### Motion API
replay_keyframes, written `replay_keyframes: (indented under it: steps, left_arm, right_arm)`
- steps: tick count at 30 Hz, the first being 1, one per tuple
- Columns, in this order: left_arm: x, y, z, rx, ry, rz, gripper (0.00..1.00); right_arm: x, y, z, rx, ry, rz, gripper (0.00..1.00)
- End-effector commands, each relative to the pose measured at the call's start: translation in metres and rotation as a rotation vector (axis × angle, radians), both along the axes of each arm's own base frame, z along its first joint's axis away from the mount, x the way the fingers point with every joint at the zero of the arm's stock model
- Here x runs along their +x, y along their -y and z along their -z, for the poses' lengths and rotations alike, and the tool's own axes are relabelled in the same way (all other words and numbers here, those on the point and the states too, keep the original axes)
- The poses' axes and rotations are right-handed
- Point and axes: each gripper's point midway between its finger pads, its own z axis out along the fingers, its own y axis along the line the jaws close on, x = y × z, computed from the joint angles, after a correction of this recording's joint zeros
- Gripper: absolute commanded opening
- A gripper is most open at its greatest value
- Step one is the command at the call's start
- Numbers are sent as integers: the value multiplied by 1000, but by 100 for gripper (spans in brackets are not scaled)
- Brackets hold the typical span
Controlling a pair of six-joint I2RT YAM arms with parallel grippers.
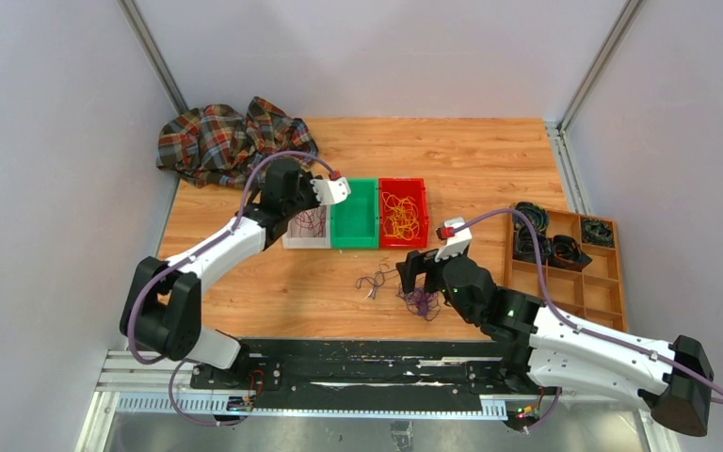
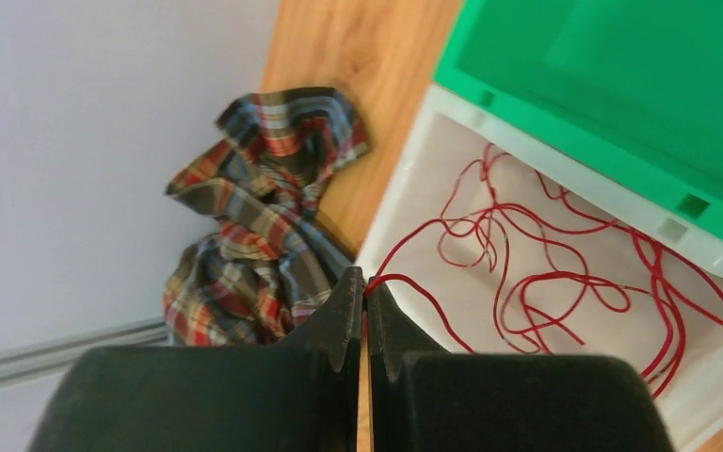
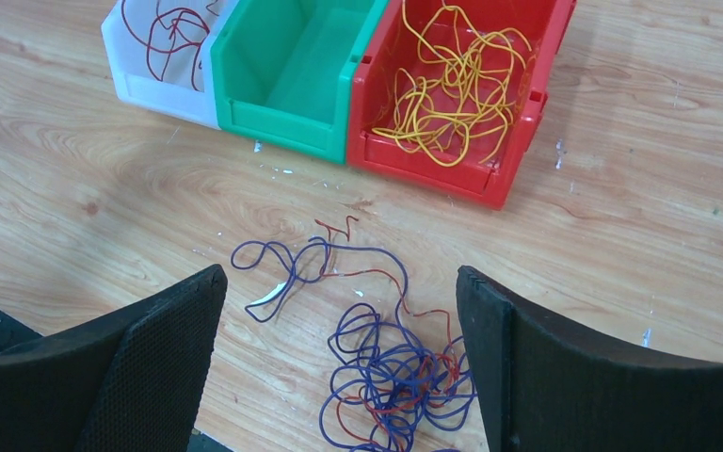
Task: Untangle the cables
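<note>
The left fingers are pressed tight together on one strand of red cable. The strand leaves their very tips and runs ahead and to their right, into the loose red loops lying in the white bin. Gripping at the tips probably lets the thin wire be carried over the rim and released without the fingers dipping into the loops already there. The right fingers stand as wide apart as they go and hold nothing. They hover over the bench with the purple and red tangle lying between and just beneath them, and a looser purple loop trailing ahead of their left tip. That wide stance suits straddling the knot before picking out a strand. Well beyond them, the yellow cables sit heaped in the red bin, with the green bin touching its left side. Sorting looks to go by colour, so the green bin is likely meant for the purple wire. The red thread woven through the knot will need teasing out first.
</note>
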Motion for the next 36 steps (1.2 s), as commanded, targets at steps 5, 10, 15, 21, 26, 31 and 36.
replay_keyframes:
  steps: [5,10,15,21,26,31,36]
  left_arm:
    - [19,2,36,59,-58,-34,0]
    - [29,8,55,14,-103,-66,0]
    - [35,17,69,-53,-149,-73,0]
    - [31,17,93,-65,-217,-69,0]
    - [36,14,98,-68,-241,-85,1]
    - [39,20,55,-101,-299,-65,26]
    - [30,21,14,-107,-297,-20,60]
  right_arm:
    - [1,20,8,57,-14,88,90]
    - [-1,27,13,51,-29,106,90]
    - [-3,34,14,52,-31,124,90]
    - [-5,41,17,46,-34,138,89]
    - [-6,44,14,49,-28,144,89]
    - [-7,49,9,66,-17,150,89]
    - [-9,50,7,88,-15,147,88]
